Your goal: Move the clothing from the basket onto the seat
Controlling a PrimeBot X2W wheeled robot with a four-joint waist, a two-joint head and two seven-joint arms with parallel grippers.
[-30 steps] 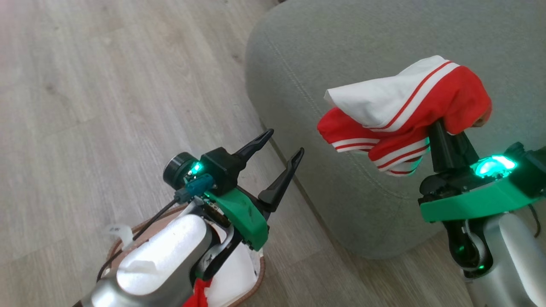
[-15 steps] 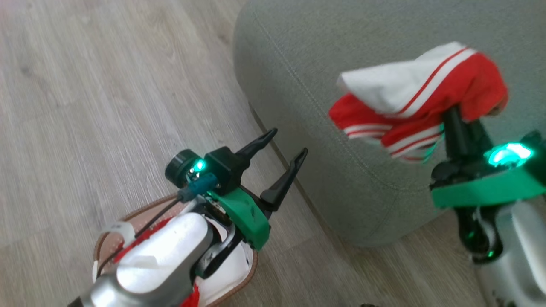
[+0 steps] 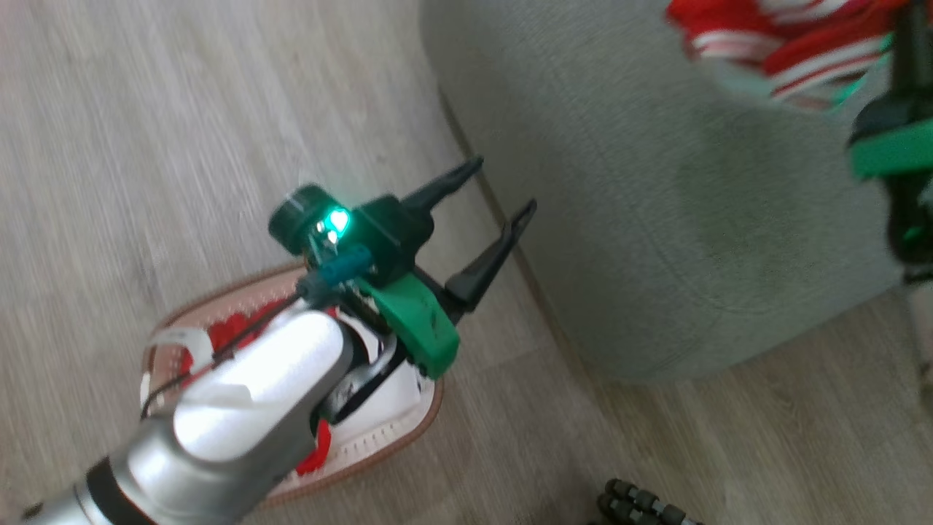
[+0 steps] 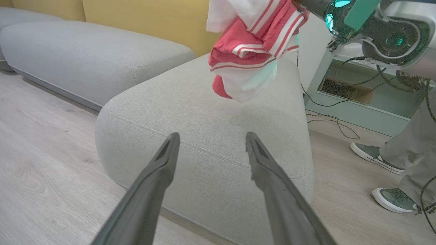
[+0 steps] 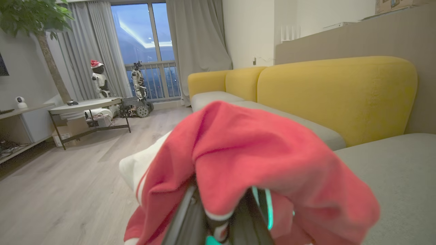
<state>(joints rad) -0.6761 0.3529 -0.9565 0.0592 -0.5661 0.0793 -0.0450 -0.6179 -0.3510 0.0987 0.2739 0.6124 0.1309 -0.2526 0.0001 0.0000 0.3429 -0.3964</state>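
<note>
A red garment with white panels and stripes (image 4: 252, 44) hangs above the grey-green seat (image 4: 204, 112), with my right gripper (image 5: 221, 211) shut on it. The cloth drapes over that gripper's fingers and hides their tips. In the head view the same garment (image 3: 773, 44) is at the upper right over the seat (image 3: 656, 219). My left gripper (image 3: 503, 189) is open and empty, off the seat's corner and above the basket (image 3: 430, 415). More red clothing (image 3: 233, 332) lies in the basket, partly hidden by my left forearm. The left gripper (image 4: 212, 136) points at the seat's rounded corner.
A person's legs and shoes (image 4: 391, 200) stand to the right of the seat, beside floor cables (image 4: 327, 119). Yellow sofa backs (image 5: 340, 92) rise behind the seat. A dark ribbed object (image 3: 641, 503) lies on the wooden floor. A low table (image 5: 85, 105) stands farther off.
The head camera has shifted. The right gripper has carried the striped garment farther over the seat, toward the view's upper right. The left gripper stays open above the basket.
</note>
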